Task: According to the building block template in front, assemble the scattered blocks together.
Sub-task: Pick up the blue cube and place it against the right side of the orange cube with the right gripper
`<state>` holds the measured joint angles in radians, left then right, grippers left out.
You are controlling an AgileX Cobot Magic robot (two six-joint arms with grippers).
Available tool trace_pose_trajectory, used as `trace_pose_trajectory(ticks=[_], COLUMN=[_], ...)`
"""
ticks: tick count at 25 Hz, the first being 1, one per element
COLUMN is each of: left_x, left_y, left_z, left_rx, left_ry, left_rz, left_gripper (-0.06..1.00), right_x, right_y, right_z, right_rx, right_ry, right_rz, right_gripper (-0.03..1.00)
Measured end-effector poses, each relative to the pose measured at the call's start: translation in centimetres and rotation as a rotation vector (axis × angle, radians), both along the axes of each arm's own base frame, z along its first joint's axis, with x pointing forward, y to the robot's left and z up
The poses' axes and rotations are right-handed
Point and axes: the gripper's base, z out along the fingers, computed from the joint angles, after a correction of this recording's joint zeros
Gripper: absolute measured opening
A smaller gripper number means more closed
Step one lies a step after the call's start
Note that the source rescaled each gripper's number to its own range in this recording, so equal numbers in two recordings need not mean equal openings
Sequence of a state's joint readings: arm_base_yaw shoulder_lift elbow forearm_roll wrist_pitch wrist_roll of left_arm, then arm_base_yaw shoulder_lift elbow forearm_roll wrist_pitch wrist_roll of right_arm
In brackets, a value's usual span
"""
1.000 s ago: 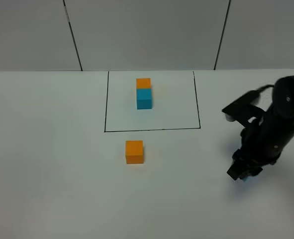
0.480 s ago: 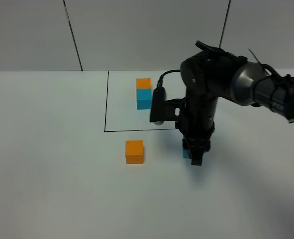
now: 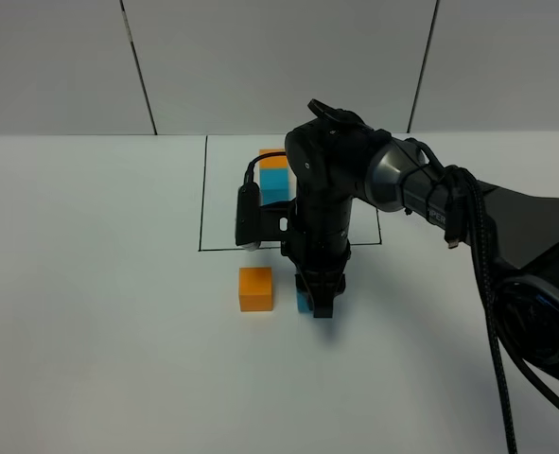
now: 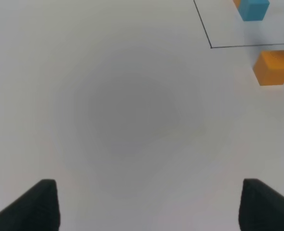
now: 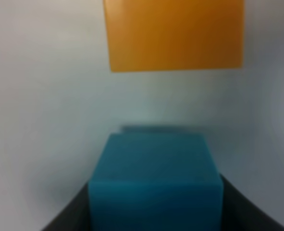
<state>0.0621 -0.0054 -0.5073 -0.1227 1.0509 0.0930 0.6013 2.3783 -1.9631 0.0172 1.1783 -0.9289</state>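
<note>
**A:** Exterior high: right arm (image 3: 402, 184) reaches across the middle. The right gripper (image 3: 319, 301) points straight down, just right of the loose orange cube (image 3: 255, 288), on the near side of the black outline (image 3: 201, 199). Only a sliver of teal-blue cube (image 3: 302, 303) shows at its tip. The building block template (image 3: 273, 182) sits far inside the outline, partly behind the arm.

**B:** Right wrist fills that in. Jaws are clamped on two sides of the teal-blue cube. The orange cube is straight ahead, with a strip of bare table (image 5: 36, 120) between them, so they are apart. Resting or lifted, cannot tell.

**A:** Left gripper (image 4: 149, 192)?

**B:** Only left wrist shows it. Fingers (image 4: 41, 207) are spread wide with nothing between them, over bare table well left of the cubes. The orange cube and the template's teal end sit at that view's edge.
</note>
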Motion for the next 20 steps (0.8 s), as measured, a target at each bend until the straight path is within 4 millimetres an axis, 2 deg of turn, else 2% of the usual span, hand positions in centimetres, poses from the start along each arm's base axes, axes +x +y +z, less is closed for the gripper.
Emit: trace_pose_trajectory(ticks=[7, 20], left_x=[0.0, 0.0], left_y=[0.0, 0.0], left_z=[0.0, 0.0], left_rx=[0.000, 0.001], left_ry=[0.000, 0.000], left_rz=[0.000, -0.001], left_gripper=[0.71, 0.71], right_x=[0.1, 0.5], right_y=[0.3, 0.8], right_z=[-1.4, -1.6], right_rx=[0.018, 0.060], right_ry=[0.022, -0.016], right_rz=[-0.010, -0.016], right_gripper=[0.01, 0.01])
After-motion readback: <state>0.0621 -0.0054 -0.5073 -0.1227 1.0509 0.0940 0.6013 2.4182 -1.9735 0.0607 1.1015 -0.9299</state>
